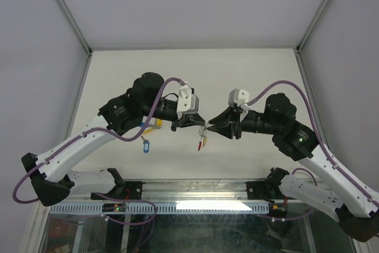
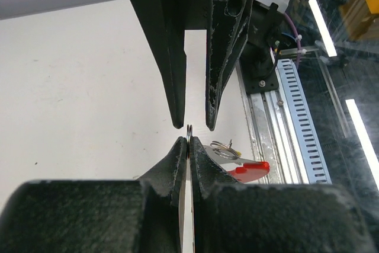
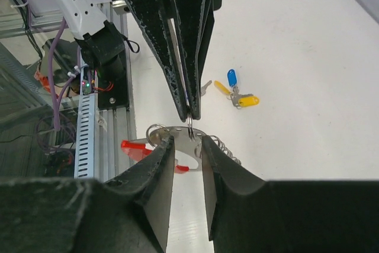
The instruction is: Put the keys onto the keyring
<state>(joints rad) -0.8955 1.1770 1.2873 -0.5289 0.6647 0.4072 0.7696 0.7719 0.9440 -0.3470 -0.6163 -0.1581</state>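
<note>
Clearly the two grippers had met tip to tip, with the keyring [image 3: 170, 130] hanging between them. The left gripper [image 2: 189, 141] was clamped on the thin edge of the metal ring, its fingertips pressed together with only the wire between them. The red crescent [image 2: 251, 170] and the beaded chain dangled below and to one side of those tips. Facing it, the right gripper [image 3: 188, 146] stood with its fingers apart, straddling the same ring just beyond the left fingertips and seemingly not touching it. None of the keys [image 3: 237, 93] was on the ring: a small cluster with blue and yellow tags lay on the table [image 3: 308, 57], behind the left gripper and well apart from both sets of tips. Another blue-tagged key [image 1: 146, 146] lay alone beside the left arm. The worst risk was the slender hold. If the right fingers closed off-centre, they could twist the ring out of the left pinch and drop it. The hanging crescent's weight would help that along. The fingertips were also near enough to knock together. With one gripper committed to the ring, a handover gone wrong would likely leave no free fingers to fetch a key.
</note>
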